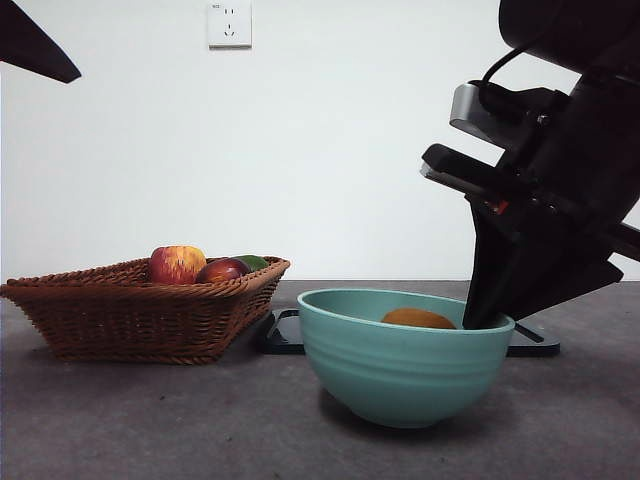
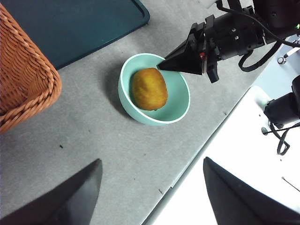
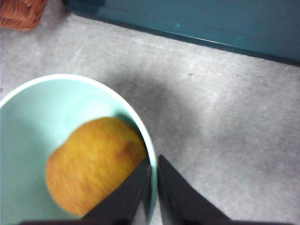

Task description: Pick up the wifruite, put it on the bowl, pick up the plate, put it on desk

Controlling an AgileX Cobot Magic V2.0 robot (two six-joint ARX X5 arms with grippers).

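The olive-brown wifruite [image 1: 418,319] [image 2: 149,89] [image 3: 93,164] lies inside the teal bowl [image 1: 405,370] [image 2: 124,93] [image 3: 70,79], which stands on the grey desk [image 1: 150,420]. My right gripper [image 1: 485,318] [image 2: 164,63] [image 3: 153,173] reaches down at the bowl's right rim. One jaw is inside the bowl and the other outside, shut on the rim, next to the fruit. High above the desk my left gripper [image 2: 152,197] hangs open and empty, its arm only a black tip [image 1: 30,45] in the front view. No plate is in view.
A wicker basket [image 1: 140,320] [image 2: 23,79] [image 3: 18,11] at the left holds a red-yellow apple [image 1: 177,264] and a dark red fruit [image 1: 222,270]. A glossy dark tray [image 1: 285,335] [image 2: 79,23] [image 3: 211,18] lies behind the bowl. The desk's edge [image 2: 187,168] runs near the bowl.
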